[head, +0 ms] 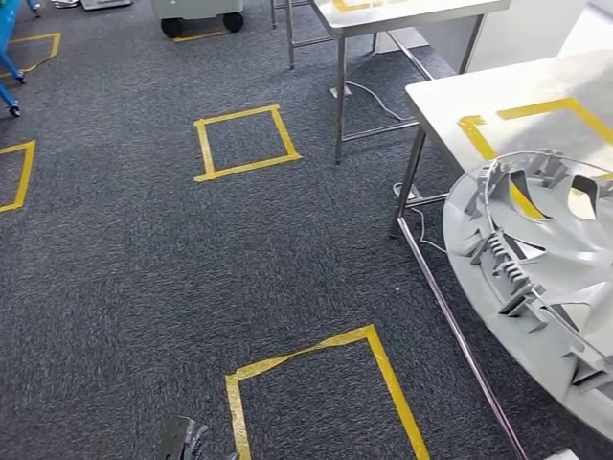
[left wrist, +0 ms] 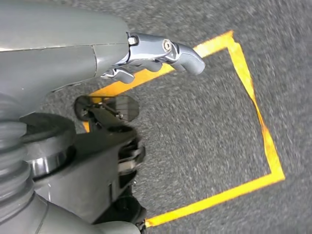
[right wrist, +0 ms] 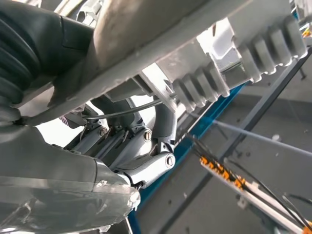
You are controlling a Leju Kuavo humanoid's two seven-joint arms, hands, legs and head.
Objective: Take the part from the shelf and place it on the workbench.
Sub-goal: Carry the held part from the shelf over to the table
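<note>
The part (head: 538, 316) is a large round grey plastic disc with curved blades and ribbed clips. It hangs tilted at the right of the head view, overlapping the near edge of the white workbench (head: 448, 101), which carries yellow tape marks. In the right wrist view my right hand (right wrist: 141, 156) grips the part's (right wrist: 221, 68) ribbed rim, with fingers curled under it. My left hand (left wrist: 154, 53) hangs low over the carpet with nothing in it, its fingers stretched out. A bit of the left hand (head: 181, 439) shows at the bottom of the head view.
Dark carpet bears yellow tape squares (head: 244, 142), one right in front of me (head: 326, 383). The workbench's steel legs (head: 408, 182) and a low rail stand on the right, with a cable by them. A second steel table (head: 390, 14) stands farther back.
</note>
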